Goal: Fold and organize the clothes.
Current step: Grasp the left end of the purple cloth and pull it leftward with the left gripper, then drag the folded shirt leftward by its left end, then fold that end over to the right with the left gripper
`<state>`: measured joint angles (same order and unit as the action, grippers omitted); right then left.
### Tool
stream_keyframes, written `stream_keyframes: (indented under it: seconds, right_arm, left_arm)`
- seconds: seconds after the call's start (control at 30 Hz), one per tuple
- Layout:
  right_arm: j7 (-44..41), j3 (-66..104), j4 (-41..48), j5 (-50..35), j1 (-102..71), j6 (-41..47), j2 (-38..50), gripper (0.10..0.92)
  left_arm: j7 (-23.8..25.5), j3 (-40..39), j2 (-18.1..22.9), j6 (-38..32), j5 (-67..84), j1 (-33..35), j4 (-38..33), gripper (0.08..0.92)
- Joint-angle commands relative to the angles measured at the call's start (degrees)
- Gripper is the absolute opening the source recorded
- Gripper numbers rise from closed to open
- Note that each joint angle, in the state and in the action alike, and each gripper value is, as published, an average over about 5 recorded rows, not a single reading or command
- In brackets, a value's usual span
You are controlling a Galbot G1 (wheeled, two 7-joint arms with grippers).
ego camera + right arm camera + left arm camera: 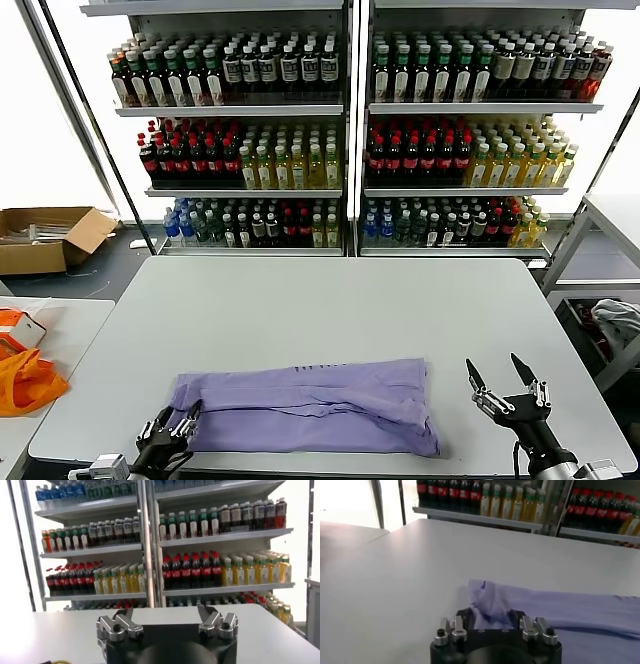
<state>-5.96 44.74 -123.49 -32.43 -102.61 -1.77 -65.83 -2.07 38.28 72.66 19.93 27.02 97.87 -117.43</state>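
Lavender and thin, the T-shirt lies as a flat, folded band on the near part of the grey surface, its long axis running side to side across the robot's front, with a strip of dark print just showing along its far edge. The left hand sits right at the shirt's left end, at the near-left corner; in the left wrist view the fabric rises in a small bunched peak between the fingers, which stand partly drawn in around it, though I cannot tell whether they have actually pinched the cloth yet. The right hand hovers just off the shirt's right end, apart from the fabric, its fingers spread wide and holding nothing; the right wrist view shows only the bottle shelves beyond them. So the shirt stretches away from the left hand toward the robot's right, and the left arm is plainly the nearer one. My judgement is that the coming move is a small straightening pull on this left end, along the long axis away from the right end.
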Motion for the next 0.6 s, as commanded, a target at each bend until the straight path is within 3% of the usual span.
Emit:
stream_keyframes:
  seconds: [0.03, 0.33, 0.43, 0.6]
  right_arm:
    - [0.67, 0.46, -0.46, -1.72, -0.07, 0.40, 0.04, 0.823]
    - [1.30, 0.01, -0.59, -1.90, 0.83, 0.15, 0.19, 0.823]
    - [1.33, 0.49, -0.55, -2.41, 0.55, -0.14, 0.47, 0.823]
    - [1.33, 1.35, -0.60, -3.81, 0.17, -0.41, 0.90, 0.823]
  left_arm:
    - [1.51, 1.01, 0.40, -1.60, -1.57, -0.49, 1.63, 0.436]
    - [4.88, 9.58, -6.61, -4.35, 3.56, 0.16, 4.62, 0.176]
    - [6.27, 15.37, -11.49, -4.90, 6.27, 0.66, 7.10, 0.109]
    - [9.34, 27.72, -21.40, -6.03, 8.11, 0.29, 14.40, 0.090]
